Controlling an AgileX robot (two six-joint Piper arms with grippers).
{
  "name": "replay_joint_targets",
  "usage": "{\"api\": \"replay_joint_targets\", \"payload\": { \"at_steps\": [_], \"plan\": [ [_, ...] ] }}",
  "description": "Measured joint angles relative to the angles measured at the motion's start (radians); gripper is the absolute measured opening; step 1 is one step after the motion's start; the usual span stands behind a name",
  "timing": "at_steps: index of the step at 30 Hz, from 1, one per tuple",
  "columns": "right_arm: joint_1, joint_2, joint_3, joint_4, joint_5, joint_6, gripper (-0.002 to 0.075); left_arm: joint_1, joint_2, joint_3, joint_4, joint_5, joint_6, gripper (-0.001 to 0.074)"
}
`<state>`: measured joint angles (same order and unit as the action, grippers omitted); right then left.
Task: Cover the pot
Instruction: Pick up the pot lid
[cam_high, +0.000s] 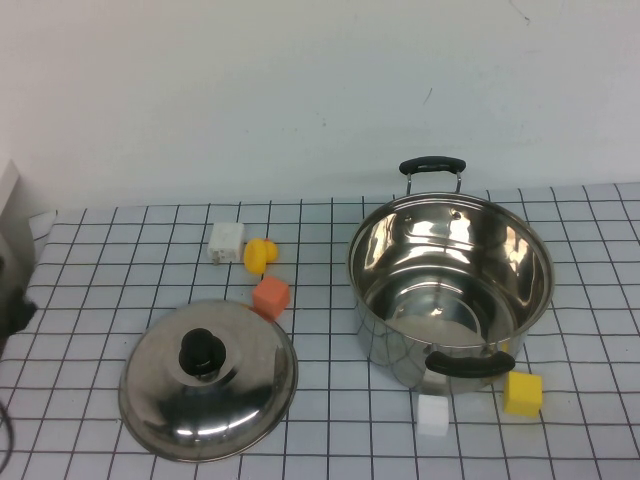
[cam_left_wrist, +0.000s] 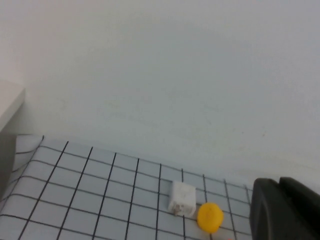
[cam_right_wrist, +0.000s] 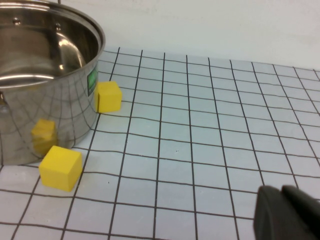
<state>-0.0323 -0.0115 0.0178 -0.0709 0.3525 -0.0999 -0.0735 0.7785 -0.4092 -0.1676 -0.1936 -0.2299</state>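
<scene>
None of the covering was done: the pot stood open at the right of the gridded table, and the domed lid lay flat well to its left, near an orange block. The left gripper and right gripper showed only as dark edges in their wrist views, so their opening and hold could not be told. A plain white wall backed the white checked cloth.

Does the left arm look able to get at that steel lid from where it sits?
Probably yes. The lid lies knob-up on the robot's left side, nothing on it; the orange block sits just beyond. The left gripper and right gripper are barely visible, the left one moving, the right one still.
</scene>
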Motion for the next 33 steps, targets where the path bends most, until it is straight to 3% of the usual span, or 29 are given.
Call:
{"api": "replay_joint_targets", "payload": {
  "at_steps": [3,10,18,20,23,28,33],
  "plan": [
    [0.0,0.0,0.0,0.0,0.0,0.0,0.0009,0.0,0.111,0.0,0.089,-0.07,-0.02,-0.0001],
    [0.0,0.0,0.0,0.0,0.0,0.0,0.0009,0.0,0.427,0.0,0.511,-0.362,-0.116,-0.0001],
    [0.0,0.0,0.0,0.0,0.0,0.0,0.0009,0.0,0.764,0.0,0.618,-0.687,-0.193,0.001],
    [0.0,0.0,0.0,0.0,0.0,0.0,0.0009,0.0,0.816,-0.002,0.621,-0.765,-0.191,0.005],
    [0.0,0.0,0.0,0.0,0.0,0.0,0.0009,0.0,0.89,-0.003,0.625,-0.857,-0.189,0.0188],
    [0.0,0.0,0.0,0.0,0.0,0.0,0.0009,0.0,0.995,-0.01,0.632,-0.901,-0.096,0.0532],
    [0.0,0.0,0.0,0.0,0.0,0.0,0.0009,0.0,1.085,-0.012,0.618,-0.912,-0.027,0.0594]
  ]
}}
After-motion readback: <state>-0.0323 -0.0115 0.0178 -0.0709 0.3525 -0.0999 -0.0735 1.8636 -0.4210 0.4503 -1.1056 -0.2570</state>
